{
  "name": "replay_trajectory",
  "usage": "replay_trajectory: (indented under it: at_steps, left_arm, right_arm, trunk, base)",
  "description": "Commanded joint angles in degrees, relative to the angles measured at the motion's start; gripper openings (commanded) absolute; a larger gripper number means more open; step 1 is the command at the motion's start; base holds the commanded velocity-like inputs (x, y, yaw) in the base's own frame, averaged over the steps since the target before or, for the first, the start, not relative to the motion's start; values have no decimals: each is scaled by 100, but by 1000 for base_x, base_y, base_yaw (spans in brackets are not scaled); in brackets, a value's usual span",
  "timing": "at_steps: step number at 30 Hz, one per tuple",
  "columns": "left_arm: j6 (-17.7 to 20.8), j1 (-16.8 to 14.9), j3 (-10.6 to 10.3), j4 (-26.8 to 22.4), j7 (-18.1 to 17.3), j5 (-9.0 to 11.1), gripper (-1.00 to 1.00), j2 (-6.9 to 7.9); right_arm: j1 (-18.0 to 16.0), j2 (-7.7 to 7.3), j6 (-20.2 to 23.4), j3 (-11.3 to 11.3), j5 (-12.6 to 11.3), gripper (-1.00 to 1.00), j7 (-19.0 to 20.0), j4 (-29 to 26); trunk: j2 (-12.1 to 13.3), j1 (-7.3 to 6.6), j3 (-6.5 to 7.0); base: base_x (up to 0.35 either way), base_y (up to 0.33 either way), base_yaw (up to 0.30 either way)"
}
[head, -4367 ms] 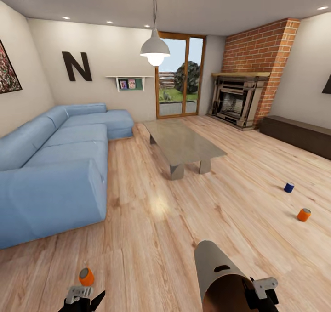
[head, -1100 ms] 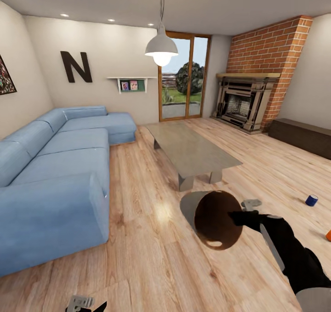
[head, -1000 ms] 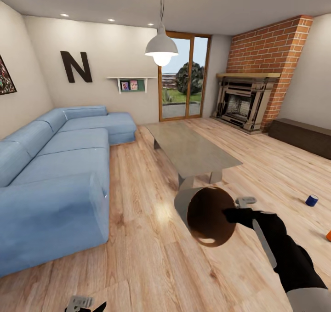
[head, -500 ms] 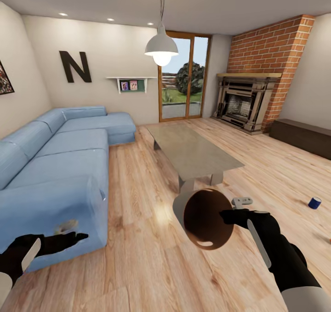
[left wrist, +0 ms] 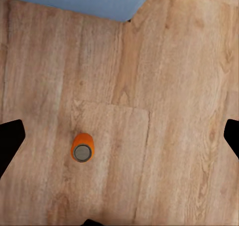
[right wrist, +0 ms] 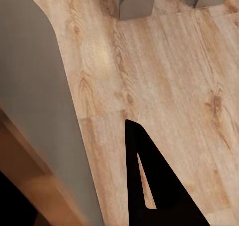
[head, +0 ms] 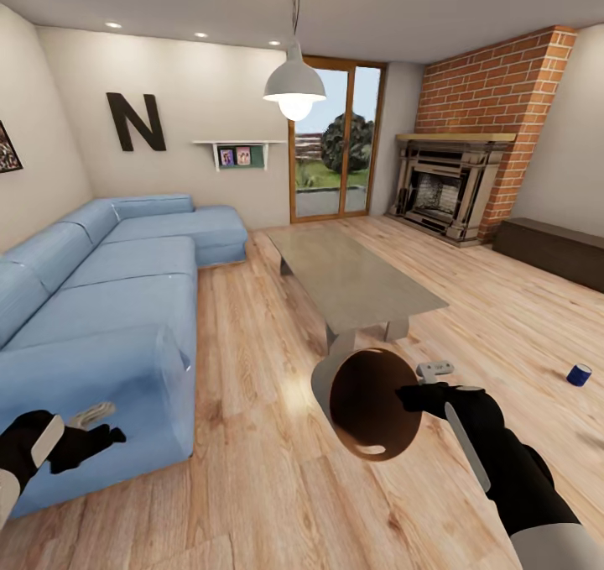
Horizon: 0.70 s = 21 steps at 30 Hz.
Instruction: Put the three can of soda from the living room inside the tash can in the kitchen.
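my right pincer (head: 413,395) is clamped on the rim of the pale grey-beige tapered bin with a brown inside (head: 369,402), held tipped on its side above the wooden floor (head: 268,469), mouth toward me. half a second ago my left pincer (head: 105,434) reached further out; now it has pulled back beside the blue sofa (head: 109,301), jaws spread wide and empty. straight beneath it an orange soda can with a silver top (left wrist: 82,147) stands upright on the floor. a dark blue soda can (head: 578,374) stands well apart, off to my right. likely next: lowering onto the orange can.
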Motion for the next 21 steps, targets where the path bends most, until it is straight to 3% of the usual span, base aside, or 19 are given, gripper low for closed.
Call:
replay_trajectory:
  at_steps: [1, 21]
  left_arm:
    - [8, -5, 1, -5, 57, 4, 100, -4]
    - [-2, -15, -34, -40, 184, -31, 100, -12]
  right_arm:
    - [-2, 1, 1, -2, -84, -100, 49, -3]
    - [-2, -2, 1, -24, -68, -100, 44, -3]
  trunk:
    - [0, 0, 1]
    - [0, 0, 2]
  base:
    - [2, 0, 0]
    - [-33, 72, 0]
